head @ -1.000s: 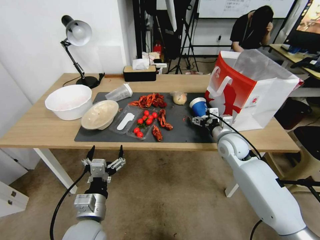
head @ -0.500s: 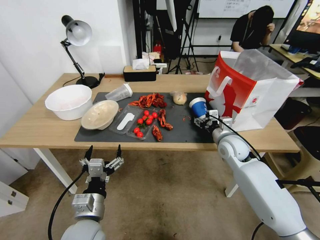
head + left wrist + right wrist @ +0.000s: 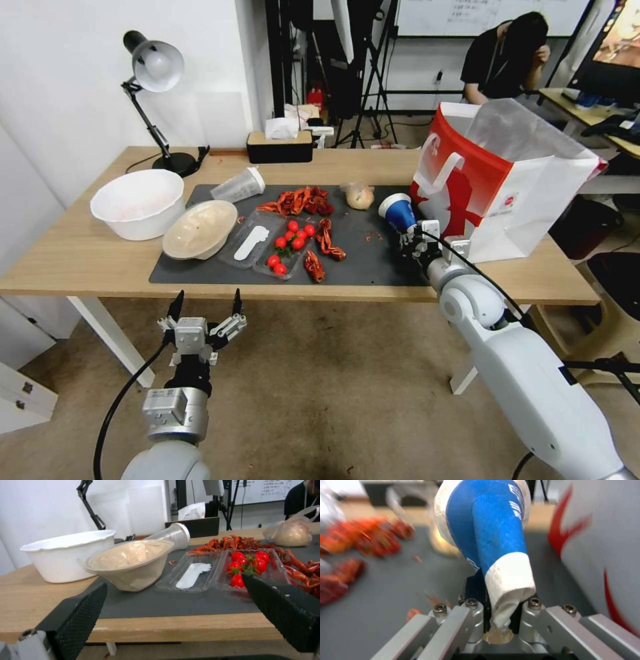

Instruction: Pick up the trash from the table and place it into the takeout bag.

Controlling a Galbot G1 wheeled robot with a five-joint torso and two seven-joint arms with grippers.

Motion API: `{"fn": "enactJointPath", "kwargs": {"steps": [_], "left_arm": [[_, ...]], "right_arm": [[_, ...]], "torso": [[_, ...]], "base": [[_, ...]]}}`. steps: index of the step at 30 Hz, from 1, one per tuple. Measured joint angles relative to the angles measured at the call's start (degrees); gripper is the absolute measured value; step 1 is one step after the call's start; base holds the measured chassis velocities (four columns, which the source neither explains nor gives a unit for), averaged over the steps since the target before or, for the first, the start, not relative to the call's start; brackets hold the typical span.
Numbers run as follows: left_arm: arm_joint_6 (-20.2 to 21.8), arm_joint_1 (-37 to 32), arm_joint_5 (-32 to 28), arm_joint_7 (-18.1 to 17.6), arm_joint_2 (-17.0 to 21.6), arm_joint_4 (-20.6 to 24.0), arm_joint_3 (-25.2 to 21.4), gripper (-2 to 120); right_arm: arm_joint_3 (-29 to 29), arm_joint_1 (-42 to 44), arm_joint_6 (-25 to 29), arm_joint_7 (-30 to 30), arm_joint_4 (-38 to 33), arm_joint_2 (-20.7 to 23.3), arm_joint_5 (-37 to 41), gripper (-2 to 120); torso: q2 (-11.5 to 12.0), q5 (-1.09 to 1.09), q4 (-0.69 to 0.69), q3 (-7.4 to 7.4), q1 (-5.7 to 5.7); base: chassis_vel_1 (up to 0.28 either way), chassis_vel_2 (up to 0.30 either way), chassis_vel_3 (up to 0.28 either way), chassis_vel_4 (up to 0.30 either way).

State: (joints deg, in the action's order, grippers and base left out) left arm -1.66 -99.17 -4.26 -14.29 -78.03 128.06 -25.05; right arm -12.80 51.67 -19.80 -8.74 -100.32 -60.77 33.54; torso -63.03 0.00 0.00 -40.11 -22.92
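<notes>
- Counter [image 3: 80, 257]: long light-wood top, dark grey mat [image 3: 363, 263] laid along its middle.
- Takeout bag [image 3: 527, 200]: stands upright at the counter's right end, mouth open, clear liner rising above the rim; its corner sits on the mat.
- Big white bowl [image 3: 137, 203]: on the wood at the left, off the mat. Beige round bowl [image 3: 199, 229] leans tilted against it, on the mat's left edge.
- Right claw [image 3: 415, 241]: over the mat's right end, clenched on the blue paper cup [image 3: 399, 211]. In the right wrist view the cup's [image 3: 493, 537] base is crushed flat between the jaws, and its rim points away from the claw.
- Left claw [image 3: 205, 312]: hangs in front of the counter's front edge, released, fingers [image 3: 81, 616] spread wide.
- Clear plastic cup [image 3: 239, 186]: lying on its side at the mat's far left corner.
- Pale wrapped lump [image 3: 359, 195]: on the mat's far edge, near the blue cup.
</notes>
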Motion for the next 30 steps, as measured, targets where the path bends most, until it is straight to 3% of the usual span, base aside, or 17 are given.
{"fn": "enactJointPath", "kwargs": {"steps": [9,13,16,21,30], "left_arm": [[0.0,-0.1,0.1,0.0,-0.2,0.1,0.1,100],[-0.1,-0.1,0.2,0.0,-0.3,0.1,0.1,100],[-0.1,-0.1,0.3,0.0,-0.4,0.1,0.0,100],[-0.1,0.0,0.3,0.0,-0.3,0.1,0.1,100],[0.2,0.8,-0.1,0.0,0.0,-0.5,0.3,100]], "right_arm": [[-2.9,1.8,5.4,4.0,-8.5,4.1,-1.1,7],[-5.5,0.5,6.6,2.5,-13.7,7.0,2.5,7],[-11.2,-3.8,4.3,-3.7,-18.6,11.9,11.9,7],[-14.9,-7.2,1.7,-8.8,-15.1,15.6,16.0,7],[-15.3,-8.6,1.0,-11.7,-7.4,16.6,16.9,13]], "torso": [[0.0,0.02,-0.01,0.0,0.0],[0.0,0.0,0.0,0.0,0.0],[0.0,-0.01,0.0,0.01,0.01],[0.0,0.01,-0.01,0.0,0.0],[0.0,0.02,-0.01,0.0,0.0]], "base": [[0.0,0.0,0.0,0.0],[0.0,0.0,0.0,0.0],[0.0,0.0,0.0,0.0],[0.0,0.0,0.0,0.0],[0.0,0.0,0.0,0.0]]}}
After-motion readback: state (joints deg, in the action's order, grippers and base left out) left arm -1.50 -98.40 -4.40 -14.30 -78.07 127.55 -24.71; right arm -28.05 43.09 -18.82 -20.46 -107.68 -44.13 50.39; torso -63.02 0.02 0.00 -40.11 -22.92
